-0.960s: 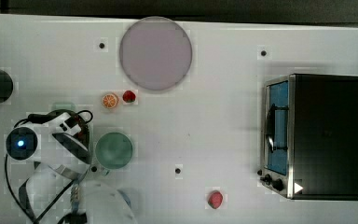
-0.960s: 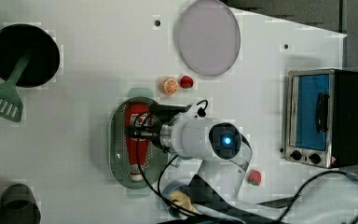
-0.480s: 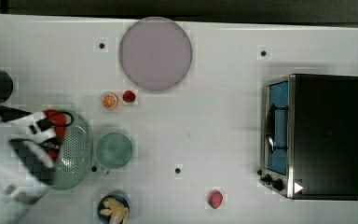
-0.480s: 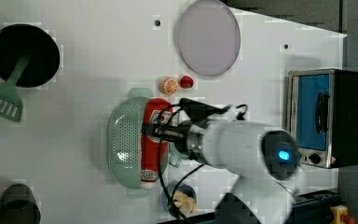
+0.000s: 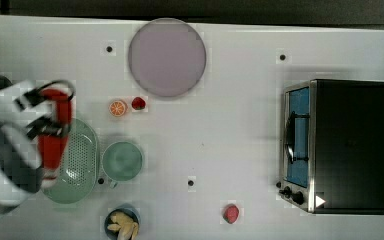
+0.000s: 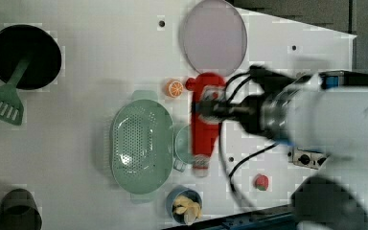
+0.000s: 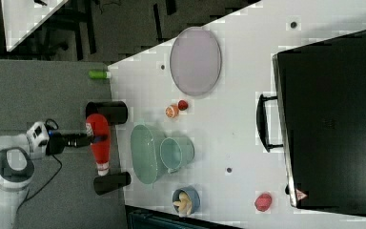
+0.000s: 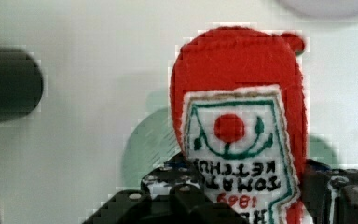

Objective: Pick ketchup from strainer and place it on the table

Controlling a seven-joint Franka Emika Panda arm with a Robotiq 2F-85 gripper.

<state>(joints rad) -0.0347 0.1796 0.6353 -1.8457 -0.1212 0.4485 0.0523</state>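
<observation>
Above the strainer, lifted clear, the gripper clasps the ketchup (white cap toward the banana bowl).

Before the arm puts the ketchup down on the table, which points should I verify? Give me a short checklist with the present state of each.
1. Ketchup held in gripper: ok.
2. Ketchup lifted out of strainer: ok, the strainer holds nothing in the left view.
3. Bottle clear of the cup: ok, the right view shows it well above.
4. Bare table free for placing: ok.
5. Orange slice and strawberry lie near the path: not ok.
6. Cap closed: cannot tell.
</observation>
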